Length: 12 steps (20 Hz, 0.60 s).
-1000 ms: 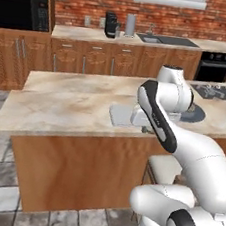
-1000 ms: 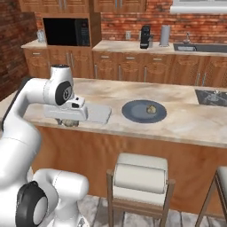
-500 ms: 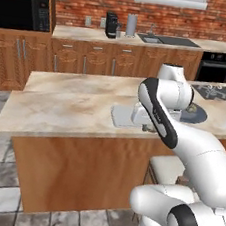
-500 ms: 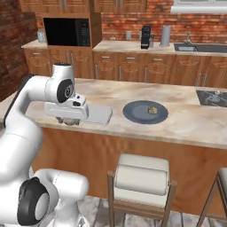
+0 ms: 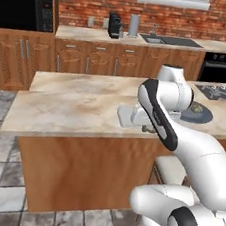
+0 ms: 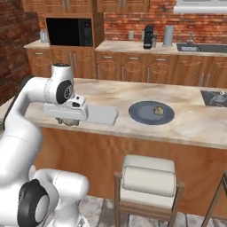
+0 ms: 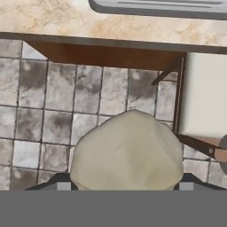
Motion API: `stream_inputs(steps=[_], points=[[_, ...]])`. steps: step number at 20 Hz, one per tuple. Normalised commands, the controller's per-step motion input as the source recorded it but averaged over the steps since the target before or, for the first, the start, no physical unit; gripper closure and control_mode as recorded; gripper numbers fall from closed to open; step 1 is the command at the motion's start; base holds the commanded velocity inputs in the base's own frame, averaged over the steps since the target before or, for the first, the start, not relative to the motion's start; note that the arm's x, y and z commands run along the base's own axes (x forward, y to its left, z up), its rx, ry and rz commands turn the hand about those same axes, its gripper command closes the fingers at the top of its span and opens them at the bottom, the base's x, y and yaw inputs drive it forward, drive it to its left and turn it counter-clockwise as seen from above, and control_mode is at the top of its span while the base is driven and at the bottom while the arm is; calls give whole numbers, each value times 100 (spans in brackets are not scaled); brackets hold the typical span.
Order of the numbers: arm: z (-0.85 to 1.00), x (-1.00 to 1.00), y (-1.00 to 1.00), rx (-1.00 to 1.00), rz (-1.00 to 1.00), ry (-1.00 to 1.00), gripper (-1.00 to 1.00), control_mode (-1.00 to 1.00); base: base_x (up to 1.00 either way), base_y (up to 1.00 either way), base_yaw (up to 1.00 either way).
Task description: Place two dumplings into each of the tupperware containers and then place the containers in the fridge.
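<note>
**Dumpling carried toward the tupperware container**

Left base view: the gripper (image 5: pixel 148 129) sits at the table's (image 5: pixel 75 105) near edge, beside the tupperware container (image 5: pixel 131 115), whose long axis runs along the table. Right base view: a dumpling (image 6: pixel 68 121) shows under the hand, another (image 6: pixel 159 109) on the round plate (image 6: pixel 141 113). Hand view: jaws closed on the dumpling (image 7: pixel 127 150), over the floor (image 7: pixel 53 119); next, I judge, move over the container and release.
</note>
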Motion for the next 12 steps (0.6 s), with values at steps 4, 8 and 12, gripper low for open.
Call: stream_inputs(steps=[4, 8, 12], points=[[0, 0, 0, 0, 0, 0, 100, 100, 12, 49, 0], [0, 0, 0, 0, 0, 0, 100, 100, 1, 37, 0], [0, 0, 0, 0, 0, 0, 100, 100, 41, 14, 0]])
